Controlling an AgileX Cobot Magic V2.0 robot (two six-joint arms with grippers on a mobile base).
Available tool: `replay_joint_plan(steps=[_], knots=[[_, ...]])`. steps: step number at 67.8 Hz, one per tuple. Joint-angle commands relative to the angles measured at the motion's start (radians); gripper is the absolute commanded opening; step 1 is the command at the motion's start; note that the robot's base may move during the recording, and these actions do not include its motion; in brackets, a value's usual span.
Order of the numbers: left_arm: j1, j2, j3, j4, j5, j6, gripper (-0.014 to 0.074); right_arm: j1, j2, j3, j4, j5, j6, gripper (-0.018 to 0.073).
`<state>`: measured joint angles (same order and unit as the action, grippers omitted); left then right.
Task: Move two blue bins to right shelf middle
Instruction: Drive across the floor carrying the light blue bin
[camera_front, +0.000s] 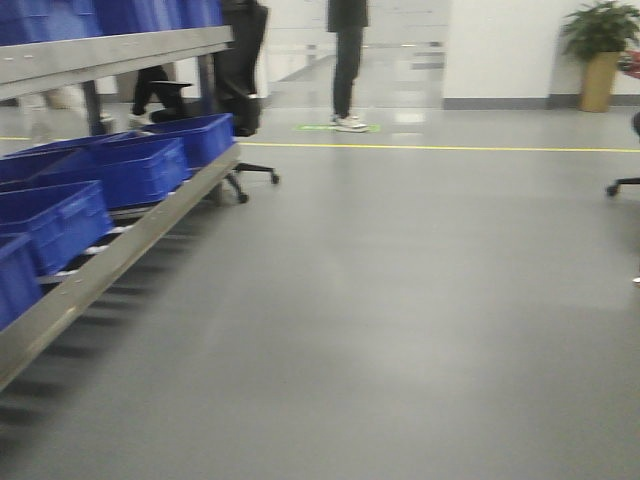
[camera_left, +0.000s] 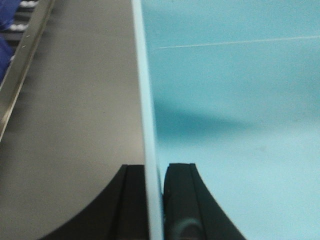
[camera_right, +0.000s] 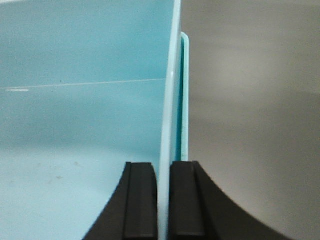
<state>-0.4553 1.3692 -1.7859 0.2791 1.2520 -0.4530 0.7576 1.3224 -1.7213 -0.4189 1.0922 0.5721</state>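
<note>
A pale blue bin (camera_left: 235, 100) fills the right of the left wrist view, seen from inside. My left gripper (camera_left: 154, 167) is shut on its thin left wall (camera_left: 145, 100), one finger inside and one outside. In the right wrist view the same pale blue bin interior (camera_right: 80, 100) lies to the left, and my right gripper (camera_right: 163, 164) is shut on its right wall (camera_right: 170, 100). Just outside that wall shows a second pale blue rim (camera_right: 185, 100), close against it. The right shelf middle is out of view. Neither gripper shows in the front view.
A steel rack (camera_front: 110, 260) with several dark blue bins (camera_front: 140, 165) runs along the left; its edge (camera_left: 20, 65) also shows in the left wrist view. Grey floor (camera_front: 400, 300) stretches ahead. Beyond stand a person (camera_front: 347, 60), an office chair (camera_front: 250, 170) and a potted plant (camera_front: 600, 50).
</note>
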Motion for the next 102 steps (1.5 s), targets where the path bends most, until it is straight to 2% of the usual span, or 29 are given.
replay_joint_plan(steps=[1,102], knots=[[-0.009,-0.016,-0.019,-0.064,-0.096,0.000,-0.0111,0.004,-0.007,-0.011,0.022,-0.105,-0.006,-0.0162],[-0.009,-0.016,-0.019,-0.045,-0.096,0.000,-0.0111,0.004,-0.007,-0.011,0.022,-0.105,-0.006,-0.0162]])
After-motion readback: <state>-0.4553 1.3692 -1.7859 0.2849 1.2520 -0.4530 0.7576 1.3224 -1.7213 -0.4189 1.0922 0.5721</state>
